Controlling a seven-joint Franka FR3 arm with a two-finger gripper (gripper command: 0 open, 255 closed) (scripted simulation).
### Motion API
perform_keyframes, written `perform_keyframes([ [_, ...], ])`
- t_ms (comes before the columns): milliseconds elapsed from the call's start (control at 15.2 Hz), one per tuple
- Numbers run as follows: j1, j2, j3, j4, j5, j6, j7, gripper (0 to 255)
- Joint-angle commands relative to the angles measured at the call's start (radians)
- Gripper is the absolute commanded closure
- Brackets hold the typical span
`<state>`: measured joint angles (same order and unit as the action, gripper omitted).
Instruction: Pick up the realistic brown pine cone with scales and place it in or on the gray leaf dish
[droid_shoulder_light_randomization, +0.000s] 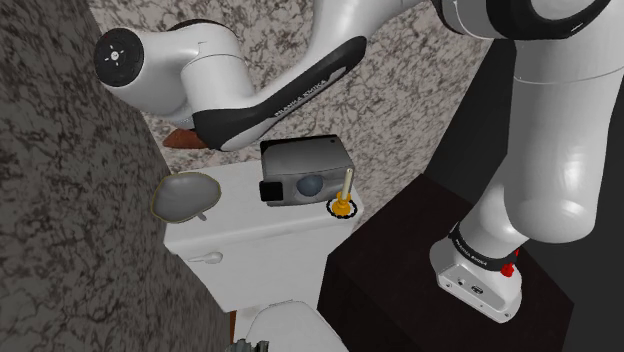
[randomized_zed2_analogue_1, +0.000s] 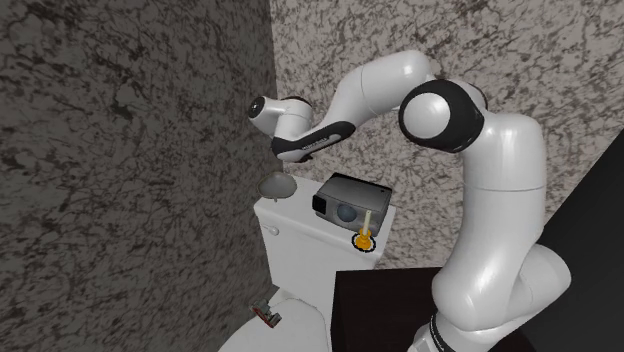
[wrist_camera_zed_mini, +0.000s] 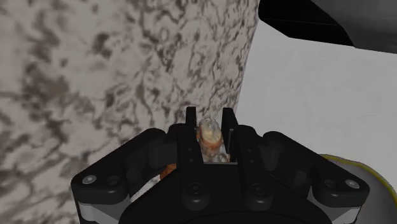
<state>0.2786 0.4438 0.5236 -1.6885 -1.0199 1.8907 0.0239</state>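
Seen from the wrist, my gripper (wrist_camera_zed_mini: 209, 125) is shut on the brown pine cone (wrist_camera_zed_mini: 210, 141), whose pale scaled tip sticks up between the two black fingers (wrist_camera_zed_mini: 191, 122). In the shoulder view a bit of the brown pine cone (droid_shoulder_light_randomization: 178, 141) shows behind the arm's wrist, close to the speckled wall and above the white tank lid's far end. The grey leaf dish (droid_shoulder_light_randomization: 185, 196) lies on that lid, below and just nearer than the cone; the dish (randomized_zed2_analogue_1: 277, 187) sits under the hand in the second exterior view. Its rim (wrist_camera_zed_mini: 359, 170) shows beside the hand.
A grey projector (droid_shoulder_light_randomization: 305, 170) stands on the white toilet tank lid (droid_shoulder_light_randomization: 250, 232), next to a small yellow-orange holder with a stick (droid_shoulder_light_randomization: 343, 204). Speckled walls close in behind and beside the tank. The dark stand (droid_shoulder_light_randomization: 400, 262) borders the tank, with the toilet seat (randomized_zed2_analogue_1: 290, 320) below.
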Motion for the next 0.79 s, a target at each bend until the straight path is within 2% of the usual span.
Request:
perform_keyframes([
  [0,0.025,-0.009,0.014,-0.004,0.011,-0.029,0.021,255],
  [462,0.138,0.003,0.063,0.039,0.044,-0.156,0.098,255],
  [726,0.141,0.026,0.056,0.019,0.026,-0.131,0.129,255],
])
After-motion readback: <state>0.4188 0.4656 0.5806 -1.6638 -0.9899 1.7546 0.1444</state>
